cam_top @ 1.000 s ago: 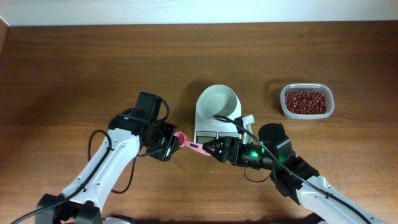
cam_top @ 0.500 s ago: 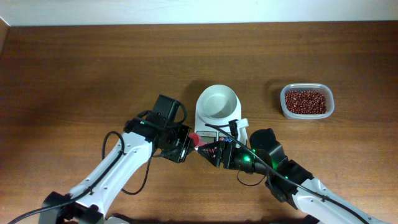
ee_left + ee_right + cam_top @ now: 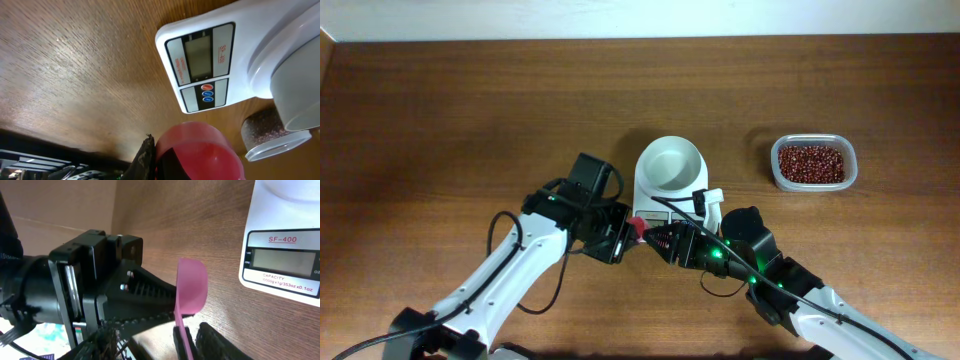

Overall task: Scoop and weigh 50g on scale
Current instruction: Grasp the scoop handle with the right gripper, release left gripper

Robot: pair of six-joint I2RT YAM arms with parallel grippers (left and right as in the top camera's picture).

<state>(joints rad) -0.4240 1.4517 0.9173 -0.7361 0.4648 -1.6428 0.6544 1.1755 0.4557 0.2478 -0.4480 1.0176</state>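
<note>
Pink scoop [image 3: 191, 287] beside white scale [image 3: 280, 260]

A brown wooden table [image 3: 470, 110] fills nearly the whole overhead view, its grain running from 9 o'clock to 3 o'clock. Along the 12 o'clock edge lies a narrow off-white strip [image 3: 640, 18]; whether it is wall or floor cannot be told. A small wedge of the same tone cuts the corner near 10 o'clock. The light is soft and even. In the left wrist view the wood carries a pale sheen toward 9 o'clock.
</note>
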